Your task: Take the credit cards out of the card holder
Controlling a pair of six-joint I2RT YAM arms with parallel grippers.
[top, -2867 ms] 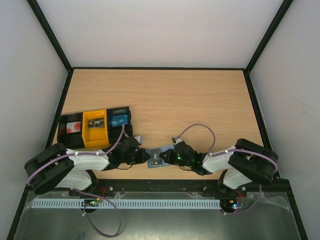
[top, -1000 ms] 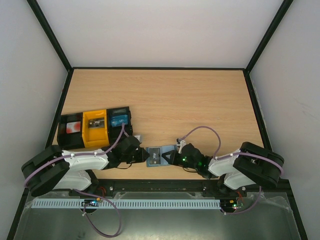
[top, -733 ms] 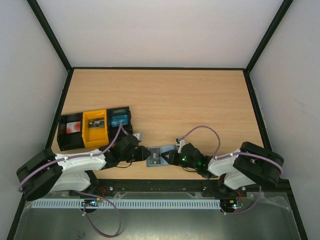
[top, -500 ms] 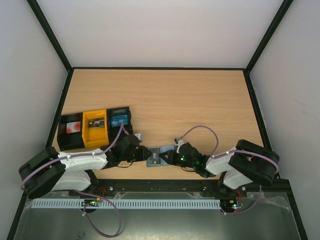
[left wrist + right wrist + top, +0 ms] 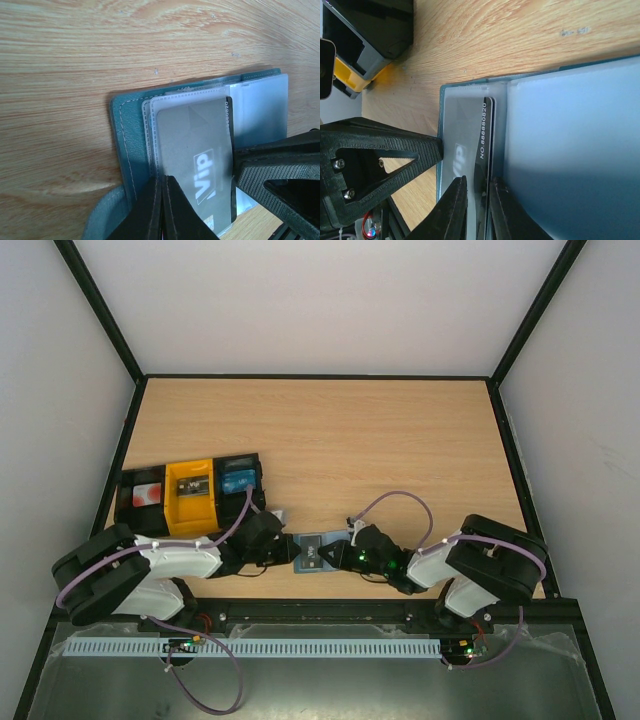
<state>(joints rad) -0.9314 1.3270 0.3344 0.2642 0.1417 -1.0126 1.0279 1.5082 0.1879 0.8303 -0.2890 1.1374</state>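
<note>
The teal-blue card holder [image 5: 312,552] lies open near the table's front edge, between my two grippers. In the left wrist view the holder [image 5: 127,135] shows a clear sleeve with a dark grey "Vip" credit card [image 5: 195,145] in it. My left gripper [image 5: 162,179] is shut, pinching the sleeve's stitched left edge. In the right wrist view my right gripper [image 5: 478,181] has its jaws part open around the card's [image 5: 487,130] dark edge, beside the pale blue inner panel [image 5: 570,140]. In the top view the left gripper [image 5: 284,548] and the right gripper [image 5: 336,555] meet at the holder.
A row of box trays stands at the left: a black one [image 5: 141,502] holding a red card, a yellow one [image 5: 190,498], and a black one [image 5: 240,480] holding a blue card. The table's front edge runs just below the holder.
My right gripper has stayed at the holder and opened a little around the card's edge. The left arm has shifted a little. The holder has stayed in place.
</note>
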